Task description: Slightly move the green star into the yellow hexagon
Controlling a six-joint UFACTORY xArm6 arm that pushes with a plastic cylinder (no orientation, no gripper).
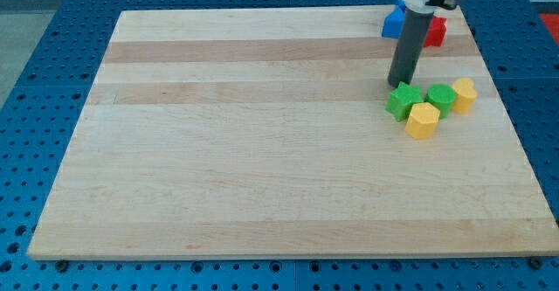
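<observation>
Blocks cluster at the view's right on the pale wooden board [262, 151]: a green star-shaped block [403, 101] touches a yellow hexagonal block [423, 121] just below and to its right, with a second green block [440, 98], shape unclear, and a second yellow block [464, 93] lined up further right. My tip [400, 84], the lower end of the straight dark rod, sits just above the green star, touching or almost touching its upper edge; with no jaws, it holds nothing. Toward the view's top, a blue block [393, 22] and a red block [435, 31] lie partly behind the rod.
</observation>
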